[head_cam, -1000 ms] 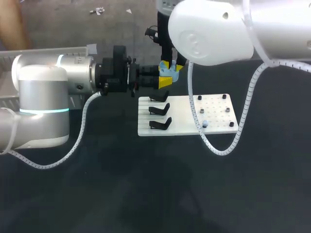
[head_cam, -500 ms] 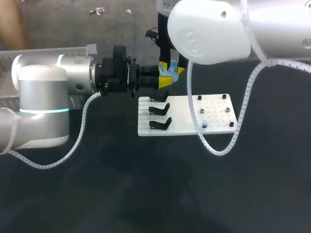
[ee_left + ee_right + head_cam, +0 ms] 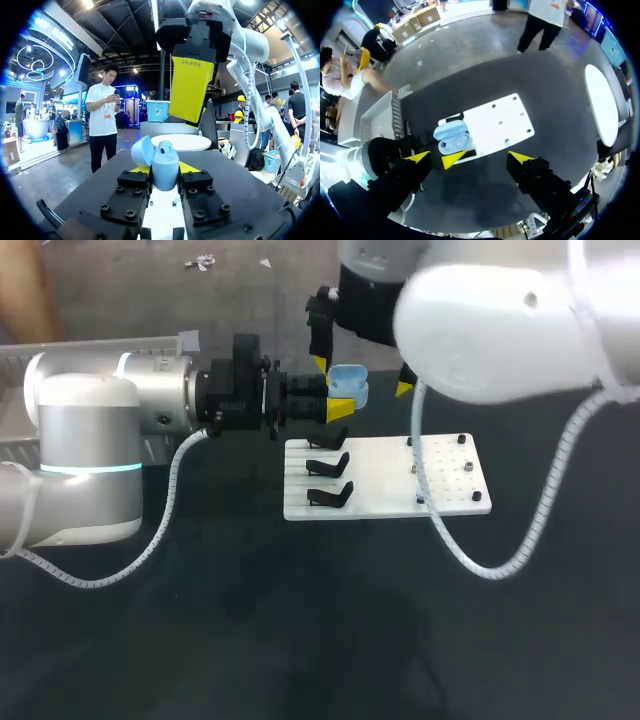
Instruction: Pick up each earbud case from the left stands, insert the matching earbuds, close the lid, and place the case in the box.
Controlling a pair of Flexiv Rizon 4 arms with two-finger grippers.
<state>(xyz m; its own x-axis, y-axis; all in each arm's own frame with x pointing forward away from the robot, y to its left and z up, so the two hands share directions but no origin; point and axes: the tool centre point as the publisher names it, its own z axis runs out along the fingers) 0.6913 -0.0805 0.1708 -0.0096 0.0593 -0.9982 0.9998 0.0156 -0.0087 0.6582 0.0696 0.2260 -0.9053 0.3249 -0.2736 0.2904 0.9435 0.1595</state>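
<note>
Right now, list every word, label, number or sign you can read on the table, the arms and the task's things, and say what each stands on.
Nothing can be read as text.
One of the right arm's yellow fingers: a faint line of print near its top, too small to read.
Blue earbud case: no marking visible.
White board: only holes and pegs, no print visible.

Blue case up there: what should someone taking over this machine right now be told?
The left tool is shut on the open case, held beyond the stands.
The right tool is open, empty, above it.
All three stands are bare.
Done: case picked, lid open.
Whether the buds are in: cannot tell.
To do: close the lid, put the case in the box.
</note>
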